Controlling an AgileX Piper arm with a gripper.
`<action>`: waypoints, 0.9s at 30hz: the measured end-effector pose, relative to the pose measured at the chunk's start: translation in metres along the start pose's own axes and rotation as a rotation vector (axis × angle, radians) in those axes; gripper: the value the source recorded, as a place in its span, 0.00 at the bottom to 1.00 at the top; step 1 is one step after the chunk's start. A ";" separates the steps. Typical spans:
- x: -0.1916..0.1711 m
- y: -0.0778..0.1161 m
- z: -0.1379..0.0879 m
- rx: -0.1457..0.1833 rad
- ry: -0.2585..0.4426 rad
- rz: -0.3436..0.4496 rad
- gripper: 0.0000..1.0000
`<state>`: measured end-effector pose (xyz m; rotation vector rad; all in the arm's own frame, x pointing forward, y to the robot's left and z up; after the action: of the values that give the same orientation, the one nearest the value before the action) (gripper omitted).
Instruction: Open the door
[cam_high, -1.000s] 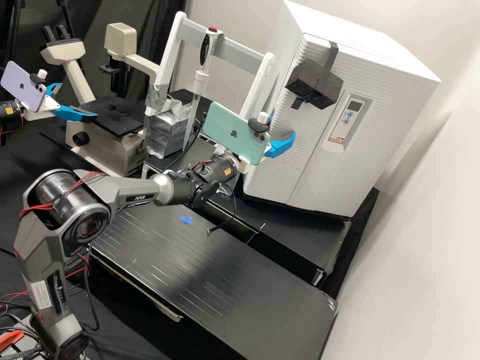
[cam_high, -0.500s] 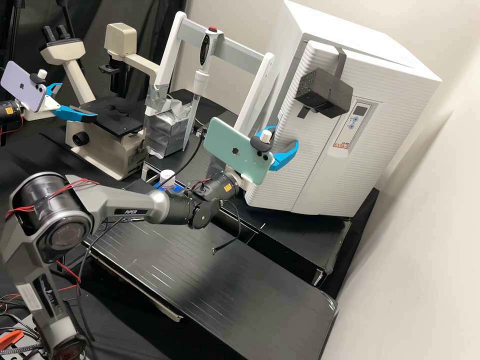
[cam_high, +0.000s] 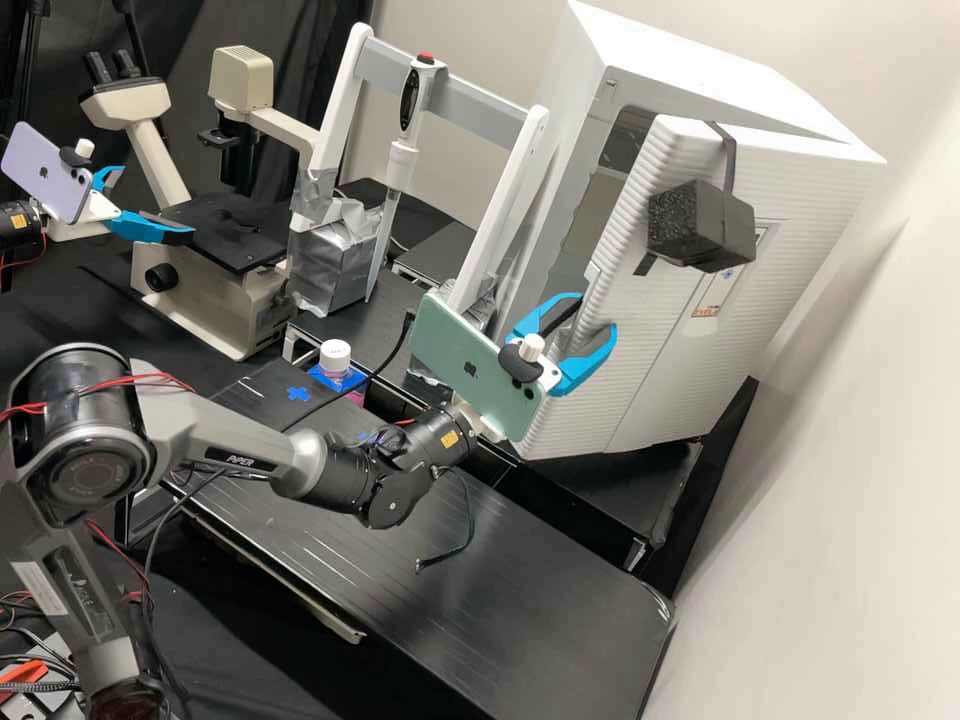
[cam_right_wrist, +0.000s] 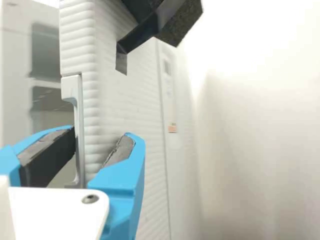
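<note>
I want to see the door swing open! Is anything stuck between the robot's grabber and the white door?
No, nothing visible is in between. The gripper straddles the edge of the door, one finger on each side. The black block is strapped to the door's front, higher up, out of the gripper's way.

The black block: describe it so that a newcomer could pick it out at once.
Find the big white cabinet with its ribbed door ajar. Near the door's top, a dark strap leads down to the block. Unlike the pale control panel beside it, it is black and boxy.
</note>
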<state>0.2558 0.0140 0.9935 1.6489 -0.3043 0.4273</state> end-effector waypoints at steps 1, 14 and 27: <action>-0.002 0.002 0.003 0.001 -0.012 0.011 1.00; -0.018 0.008 0.032 0.046 -0.125 0.087 1.00; -0.066 -0.008 0.045 0.024 -0.194 0.027 1.00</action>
<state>0.2050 -0.0327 0.9529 1.7146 -0.4679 0.2927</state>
